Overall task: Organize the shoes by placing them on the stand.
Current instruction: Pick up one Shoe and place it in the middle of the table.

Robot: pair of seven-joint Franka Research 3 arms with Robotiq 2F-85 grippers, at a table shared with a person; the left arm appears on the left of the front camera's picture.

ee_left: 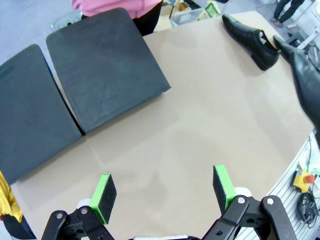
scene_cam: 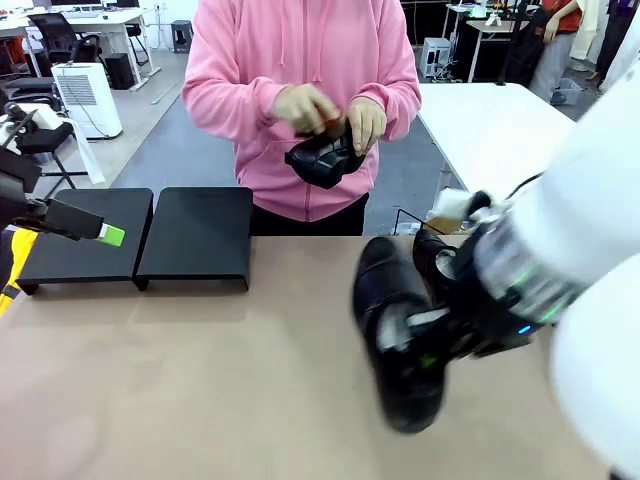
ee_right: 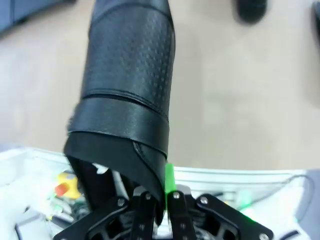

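Right side, nearest the camera: the right gripper (scene_cam: 447, 338) is seen closed on a black shoe (scene_cam: 395, 345). In the right wrist view the fingers (ee_right: 169, 182) are pinched narrowly together on the rim of the shoe's (ee_right: 130, 75) opening, with the toe pointed away from the wrist over the tan table (ee_right: 240, 90). The shoe is blurred in the front view. Whether its sole touches the table (scene_cam: 200, 380) cannot be told.

Left side: the left gripper (ee_left: 164, 192) is held wide apart with nothing between its green pads (ee_left: 105, 192). It hangs over bare table (ee_left: 200, 125), near the stand (ee_left: 105, 65). In the front view its green-tipped finger (scene_cam: 110, 235) is seen in front of the left panel.

Stand (scene_cam: 195, 235): two matte black panels are set side by side at the far left part of the table, edges just beside each other.

Other shoes: a second shoe (ee_left: 252, 36) is laid on its sole near the far right of the table, well apart from the stand. A third shoe (scene_cam: 325, 160) is held above the far edge by a person in a pink hoodie (scene_cam: 300, 50). One hand (scene_cam: 305, 108) is placed on top of it and the other hand (scene_cam: 367, 122) at its side.
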